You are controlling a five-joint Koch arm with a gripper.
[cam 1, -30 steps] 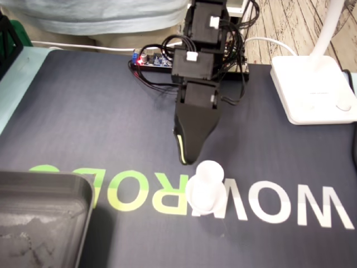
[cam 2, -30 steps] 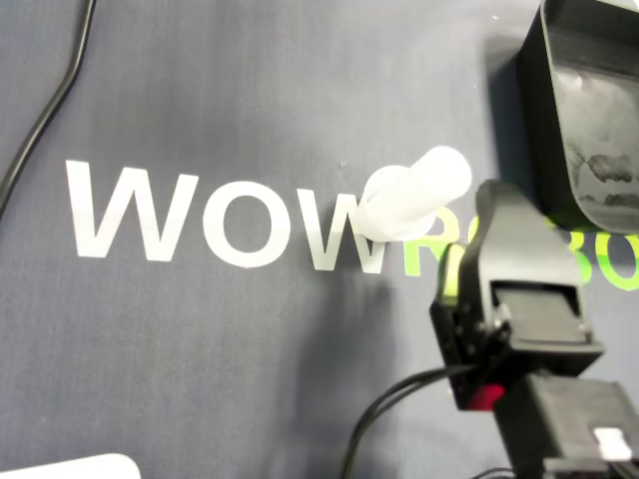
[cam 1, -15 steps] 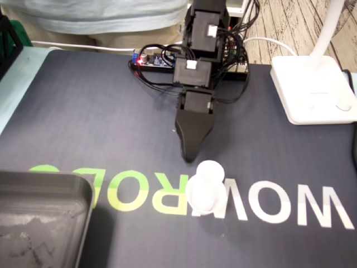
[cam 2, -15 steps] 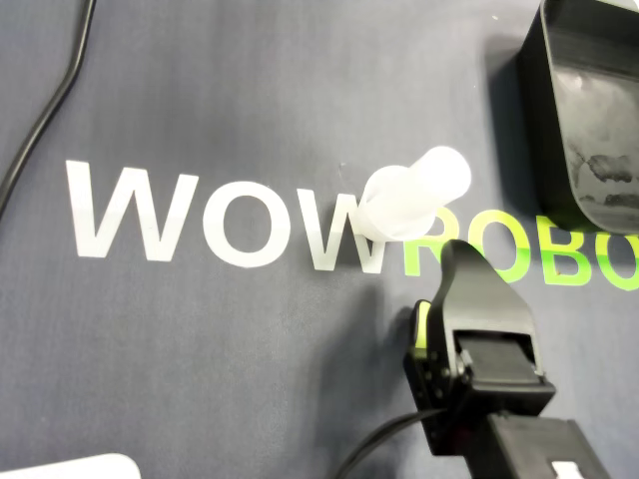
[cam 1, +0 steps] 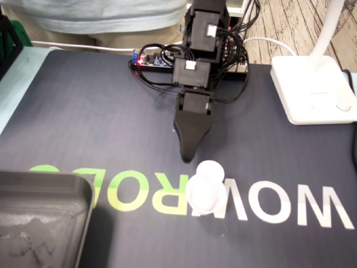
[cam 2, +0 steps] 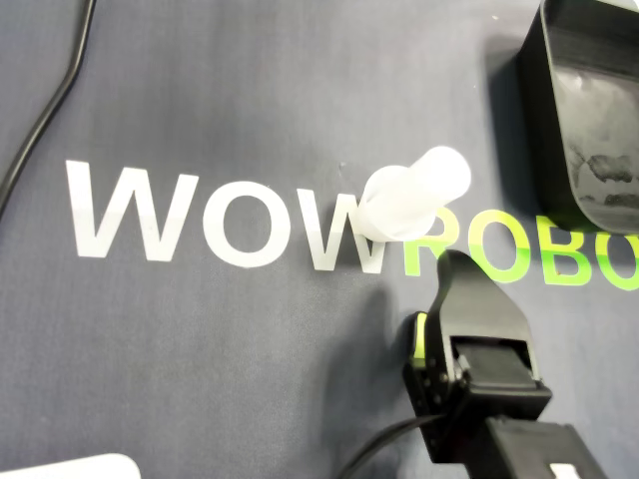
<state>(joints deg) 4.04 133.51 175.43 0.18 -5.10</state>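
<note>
A small white plastic cylinder (cam 1: 205,187) with a wider base stands on the dark mat over the printed letters; the overhead view shows it leaning toward the upper right (cam 2: 414,195). My black gripper (cam 1: 187,158) points down at the mat just behind the cylinder, a short gap away and not touching it. From overhead the gripper (cam 2: 454,261) sits below and slightly right of the cylinder. Its jaws are part open with nothing held. A green strip shows at its left side.
A black tray (cam 1: 39,223) sits at the front left in the fixed view and at the top right (cam 2: 589,110) from overhead. A white lamp base (cam 1: 312,89) stands at the right. The controller board (cam 1: 153,60) and cables lie behind the arm. A black cable (cam 2: 50,110) crosses the overhead's top left.
The gripper has pulled back from the cylinder, moving left and away from the tray in the overhead view. Its wrist turned, hiding the green strip in the fixed view. The cylinder has not moved.
</note>
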